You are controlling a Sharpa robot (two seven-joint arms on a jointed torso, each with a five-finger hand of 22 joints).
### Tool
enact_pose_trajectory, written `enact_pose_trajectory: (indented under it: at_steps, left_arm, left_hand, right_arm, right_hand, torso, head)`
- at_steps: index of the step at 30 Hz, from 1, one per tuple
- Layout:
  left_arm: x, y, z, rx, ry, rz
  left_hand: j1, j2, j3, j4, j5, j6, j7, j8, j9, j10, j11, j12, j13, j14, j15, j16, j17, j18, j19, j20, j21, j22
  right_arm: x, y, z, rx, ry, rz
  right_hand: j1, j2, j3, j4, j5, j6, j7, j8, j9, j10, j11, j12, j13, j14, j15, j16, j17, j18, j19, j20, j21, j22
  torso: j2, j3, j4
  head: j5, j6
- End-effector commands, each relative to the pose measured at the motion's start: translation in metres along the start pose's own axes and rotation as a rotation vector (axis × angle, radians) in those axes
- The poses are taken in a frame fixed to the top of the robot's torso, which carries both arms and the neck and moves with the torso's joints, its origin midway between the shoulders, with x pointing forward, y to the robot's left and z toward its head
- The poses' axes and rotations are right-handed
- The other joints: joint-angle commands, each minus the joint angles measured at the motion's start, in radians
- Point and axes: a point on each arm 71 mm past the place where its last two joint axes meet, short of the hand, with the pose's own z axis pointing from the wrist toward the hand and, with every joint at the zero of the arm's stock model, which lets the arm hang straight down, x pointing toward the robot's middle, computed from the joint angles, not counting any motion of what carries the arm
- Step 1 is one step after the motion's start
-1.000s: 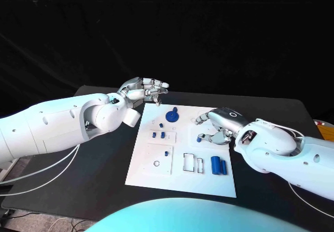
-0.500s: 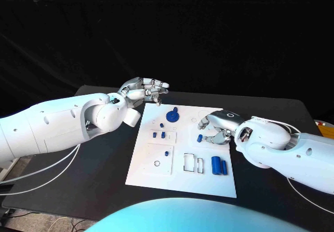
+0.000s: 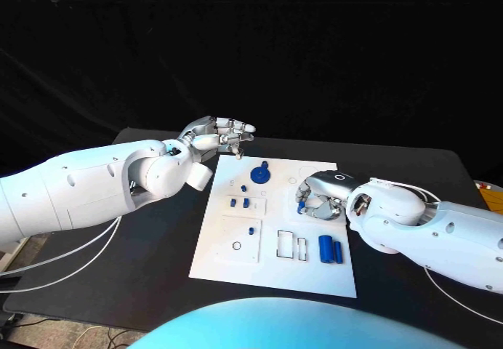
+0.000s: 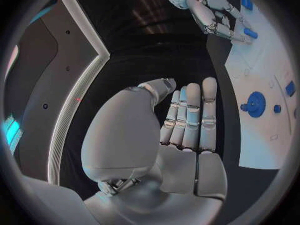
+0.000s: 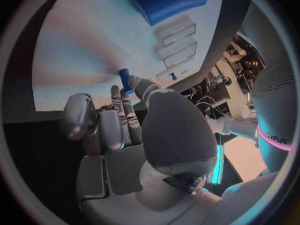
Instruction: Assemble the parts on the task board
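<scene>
White, the task board [image 3: 275, 247] lies in the middle of the black table [image 3: 157, 276], and the right hand [image 3: 318, 198] hangs over its right half with its fingers curled around a small blue peg [image 3: 302, 208]; the right wrist view shows that peg [image 5: 125, 78] still on the board between the thumb and fingers, so the hand is closing but not yet grasping it. Nearer the robot from this hand, a larger blue cylinder [image 3: 325, 249] lies flat on the board, beside a pair of rectangular slots [image 3: 291, 245]. Toward the far edge of the board from the right hand sits a round blue disc [image 3: 260, 174], with two little blue pieces [image 3: 242, 189] just on the robot's side of it. The left hand [image 3: 218, 138] is raised beyond the board's far left corner, well apart from the parts; in the left wrist view its fingers [image 4: 190, 115] lie straight and close together with nothing between them, the hand released.
</scene>
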Motion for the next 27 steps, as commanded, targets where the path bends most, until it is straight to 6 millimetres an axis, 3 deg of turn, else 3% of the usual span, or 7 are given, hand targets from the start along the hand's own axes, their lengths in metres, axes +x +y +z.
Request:
enact_pose_trajectory:
  at_steps: [1,16,27]
  left_arm:
    - [0.0024,-0.0007,0.0007,0.004,0.017,-0.002]
    - [0.0024,-0.0004,0.001,0.002,0.016,-0.001]
    - [0.0019,-0.0004,0.001,0.001,0.014,0.001]
  left_hand:
    - [-0.003,0.004,0.0,-0.003,0.004,-0.009,0.001,0.004,-0.001,-0.007,-0.001,0.003,-0.001,-0.005,0.004,0.004,0.001,0.014,-0.003,0.004,0.007,0.001]
    - [-0.003,0.003,0.0,-0.004,0.004,-0.011,0.001,0.004,-0.001,-0.008,0.0,0.003,-0.001,-0.006,0.005,0.004,0.001,0.014,-0.003,0.005,0.007,0.002]
    - [-0.003,0.003,0.0,-0.004,0.004,-0.011,0.001,0.004,-0.001,-0.008,0.0,0.003,-0.001,-0.006,0.005,0.004,0.001,0.014,-0.003,0.005,0.007,0.002]
  right_arm:
    - [0.0034,0.0022,0.0007,-0.016,0.025,0.0]
    - [0.0073,0.0047,0.0017,-0.018,0.007,0.008]
    - [0.0004,0.0042,-0.0032,-0.009,-0.092,0.002]
  right_hand:
    - [0.006,0.005,0.009,-0.001,-0.004,0.009,-0.002,0.006,-0.001,0.011,-0.001,0.006,-0.001,0.02,-0.007,0.006,0.003,0.0,0.008,-0.001,0.012,0.005]
    - [0.013,0.018,0.08,-0.002,-0.024,0.069,-0.019,0.035,0.006,0.096,-0.019,-0.002,0.0,0.028,-0.021,0.029,0.025,-0.012,0.035,-0.014,0.07,0.05]
    - [0.037,0.042,0.131,-0.032,-0.062,0.086,-0.026,0.064,0.028,0.16,-0.032,-0.015,0.004,0.032,-0.033,0.043,0.039,-0.024,0.059,-0.025,0.128,0.094]
  torso:
    - [-0.001,0.0004,-0.0014]
    - [0.0,-0.0002,-0.0006]
    - [-0.001,0.0,-0.0005]
  head:
    - [0.001,0.0]
    - [0.001,0.0]
    - [0.001,0.0]
